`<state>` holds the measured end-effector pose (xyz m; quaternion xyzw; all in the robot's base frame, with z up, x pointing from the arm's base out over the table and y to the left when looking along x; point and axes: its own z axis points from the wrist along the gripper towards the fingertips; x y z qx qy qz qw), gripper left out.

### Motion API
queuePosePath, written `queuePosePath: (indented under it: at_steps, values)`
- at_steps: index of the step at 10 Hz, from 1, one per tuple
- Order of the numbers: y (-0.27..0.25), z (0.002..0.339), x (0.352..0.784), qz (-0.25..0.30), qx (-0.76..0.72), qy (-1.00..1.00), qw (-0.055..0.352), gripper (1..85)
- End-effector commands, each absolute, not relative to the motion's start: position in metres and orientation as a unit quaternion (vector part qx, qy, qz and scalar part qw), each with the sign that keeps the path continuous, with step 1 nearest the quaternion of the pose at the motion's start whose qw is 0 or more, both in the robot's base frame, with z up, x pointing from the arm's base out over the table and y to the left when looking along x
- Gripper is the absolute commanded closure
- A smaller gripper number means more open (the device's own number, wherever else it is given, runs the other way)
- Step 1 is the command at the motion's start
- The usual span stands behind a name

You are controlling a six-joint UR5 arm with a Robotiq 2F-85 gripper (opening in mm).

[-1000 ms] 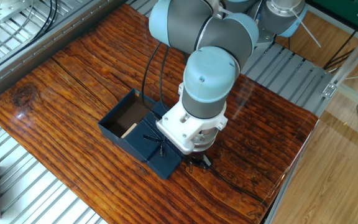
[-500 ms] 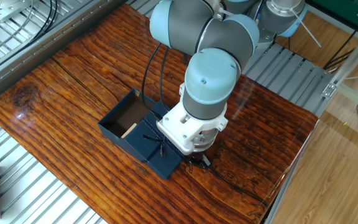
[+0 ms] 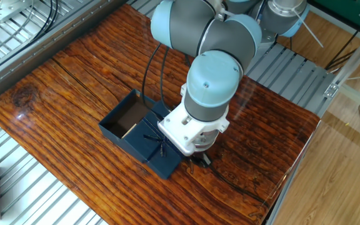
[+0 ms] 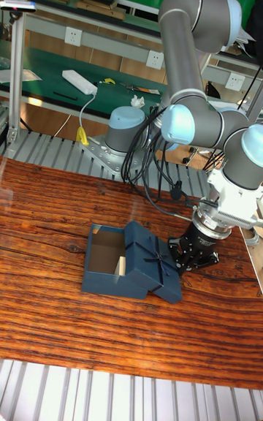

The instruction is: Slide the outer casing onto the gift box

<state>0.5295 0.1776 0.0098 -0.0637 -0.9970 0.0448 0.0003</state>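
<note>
Fixed view looks steeply down; tall view looks from roughly the same side, sharing the table (image 3: 74, 75).

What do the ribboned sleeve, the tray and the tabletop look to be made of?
The outer casing: matte navy paperboard, probably; crisp folded edges, thin ribbon bow.
The gift box: likely the same navy board outside, with a plain brown cardboard lining.
The table: wood or wood-look, strongly grained, glossy finish with light glare.

End effector (image 4: 180, 257) low, wrist bent downward.

End effector (image 4: 191, 259) jaws visible beside outer casing (image 4: 155, 261); casing covers part of gift box (image 4: 109, 269).
</note>
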Motion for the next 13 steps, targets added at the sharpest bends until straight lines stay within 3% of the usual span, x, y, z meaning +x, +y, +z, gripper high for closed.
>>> queuePosePath:
  at_steps: [1, 7, 13]
  values:
    - [0.176, 0.009, 0.526, 0.049, -0.068, -0.996, 0.009, 84.7]
    - [0.159, 0.018, 0.522, 0.109, -0.052, -0.992, 0.022, 84.7]
    - [0.15, 0.022, 0.521, 0.122, -0.04, -0.991, 0.022, 84.7]
